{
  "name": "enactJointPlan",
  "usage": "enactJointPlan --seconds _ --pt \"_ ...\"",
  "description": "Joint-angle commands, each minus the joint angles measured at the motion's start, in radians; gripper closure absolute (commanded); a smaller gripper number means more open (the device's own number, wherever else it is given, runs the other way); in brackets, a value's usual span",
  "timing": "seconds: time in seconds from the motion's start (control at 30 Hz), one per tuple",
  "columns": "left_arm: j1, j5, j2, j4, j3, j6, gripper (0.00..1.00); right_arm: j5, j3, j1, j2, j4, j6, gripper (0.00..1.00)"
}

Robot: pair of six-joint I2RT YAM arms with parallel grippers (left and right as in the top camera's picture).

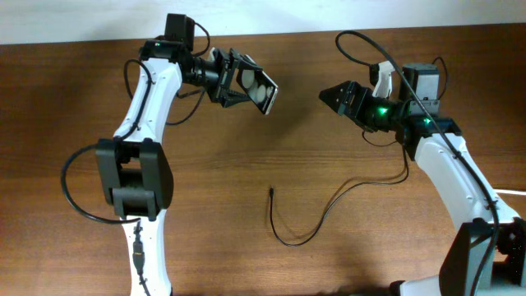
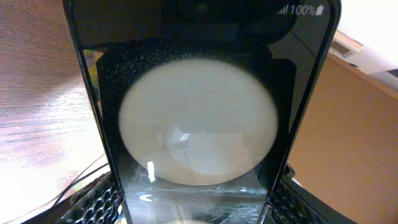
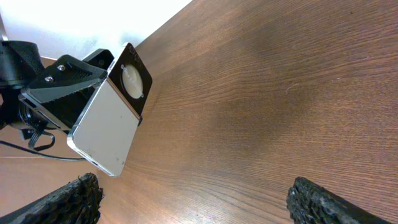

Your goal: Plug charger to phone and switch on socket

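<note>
My left gripper (image 1: pixel 244 82) is shut on the phone (image 1: pixel 261 89) and holds it tilted above the far side of the table. In the left wrist view the phone (image 2: pixel 199 118) fills the frame, with a large white circle on its dark face, clamped between the fingers (image 2: pixel 199 208). My right gripper (image 1: pixel 331 94) is open and empty, pointing at the phone from the right; the right wrist view shows its fingers apart (image 3: pixel 199 205) and the phone (image 3: pixel 107 127) ahead of them. The charger cable (image 1: pixel 316 226) lies on the table, plug tip (image 1: pixel 271 191) free. Adapter and socket are out of view.
Brown wooden table (image 1: pixel 246 164). The left arm's base (image 1: pixel 136 177) stands at the left, the right arm (image 1: pixel 460 177) at the right. A thin white strip (image 1: pixel 514 191) shows at the right edge. A pale wall runs along the far edge.
</note>
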Motion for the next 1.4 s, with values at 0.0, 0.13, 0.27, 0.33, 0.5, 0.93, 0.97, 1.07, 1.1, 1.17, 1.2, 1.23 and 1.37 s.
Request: enactJointPlan --seconds 0.0,0.13,0.27,0.33,0.5,0.93,0.97,1.07,1.1,1.17,1.2,1.23,1.37 --pt "0.000 0.010 0.000 0.000 0.032 -0.024 1.00 -0.145 0.017 0.034 0.002 0.083 -0.114 0.01" --pt "-0.032 -0.018 0.000 -0.001 0.032 -0.076 1.00 -0.120 0.017 0.164 0.002 0.153 -0.233 0.01" --pt "-0.067 -0.041 0.000 0.000 0.032 -0.082 1.00 -0.047 0.017 0.248 0.002 0.154 -0.228 0.01" --pt "-0.084 -0.041 0.000 0.003 0.032 -0.101 1.00 0.022 0.017 0.264 0.002 0.150 -0.183 0.01" --pt "-0.114 -0.059 0.000 0.025 0.032 -0.147 1.00 0.174 0.017 0.274 0.002 0.134 -0.072 0.06" --pt "-0.189 -0.006 0.000 0.025 0.032 -0.262 1.00 0.403 0.017 0.306 0.002 0.064 0.008 0.21" --pt "-0.190 -0.006 0.000 0.025 0.032 -0.262 1.00 0.403 0.017 0.307 0.002 0.064 0.008 0.24" --pt "-0.192 -0.006 0.000 0.025 0.032 -0.262 1.00 0.402 0.017 0.306 0.002 0.064 0.008 0.49" --pt "-0.192 -0.006 0.000 0.025 0.032 -0.262 1.00 0.402 0.017 0.307 0.002 0.064 0.008 0.59" --pt "-0.192 0.020 0.000 0.025 0.032 -0.262 1.00 0.402 0.017 0.307 0.002 0.064 0.008 0.74" --pt "-0.192 0.019 0.000 0.025 0.032 -0.261 1.00 0.402 0.017 0.307 0.002 0.064 0.008 0.77" --pt "-0.192 0.019 0.000 0.025 0.032 -0.262 1.00 0.398 0.017 0.306 0.002 0.064 0.008 0.77" --pt "-0.192 0.019 0.000 0.025 0.032 -0.261 1.00 0.398 0.017 0.306 0.002 0.061 0.008 0.90"
